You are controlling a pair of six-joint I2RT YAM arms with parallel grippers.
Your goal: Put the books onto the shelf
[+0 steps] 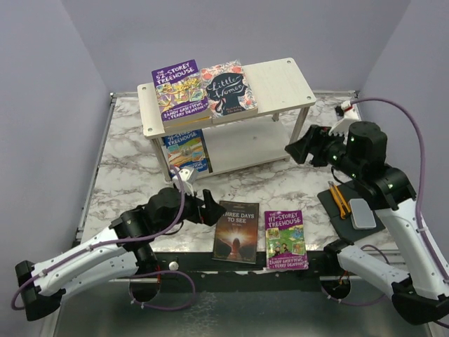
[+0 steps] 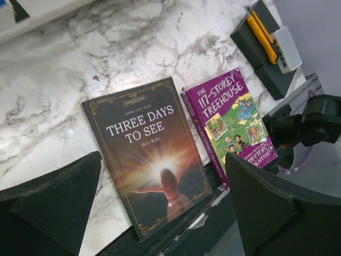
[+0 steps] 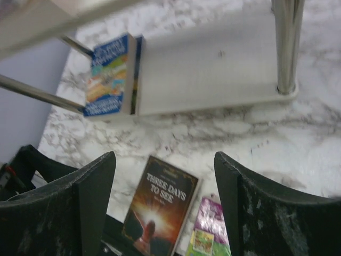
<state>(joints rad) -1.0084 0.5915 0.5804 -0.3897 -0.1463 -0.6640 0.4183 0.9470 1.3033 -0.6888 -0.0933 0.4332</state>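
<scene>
two books are left lying flat at the near edge of the counter (image 1: 126, 175), side by side and almost touching: the dark brown "three days to see" (image 1: 236, 232) and the purple 117-storey treehouse (image 1: 285, 239). the shelf (image 1: 280, 81) stands further back. a purple 52-storey treehouse (image 1: 179, 91) and little women (image 1: 226, 90) lie on its top board, and a blue treehouse book (image 1: 186, 149) is on the lower tier.

these are thin paperbacks, so i'd reckon light, bendy and glossy enough to slide. lying flat, they leave no gap for a finger to get under. their near ends seem to reach just past the marble onto the dark front strip, and that looks like the best place to pinch, or else along the stiffer spine. held by one corner, a book would likely droop.

the left claw (image 2: 162, 160) hangs over the brown book, spread wide and gripping nothing. the right claw (image 1: 303, 147) is up by the shelf's right legs, also parted and empty.

the counter is white marble-look with grey veins, smooth and probably slick. there's free board on the right half of the shelf top and on most of the lower tier. a dark tray (image 1: 335, 198) holding an orange tool (image 1: 339, 200) and a grey block (image 1: 363, 213) sits at the right, just beside the purple book. plain lilac walls close it in on three sides.
</scene>
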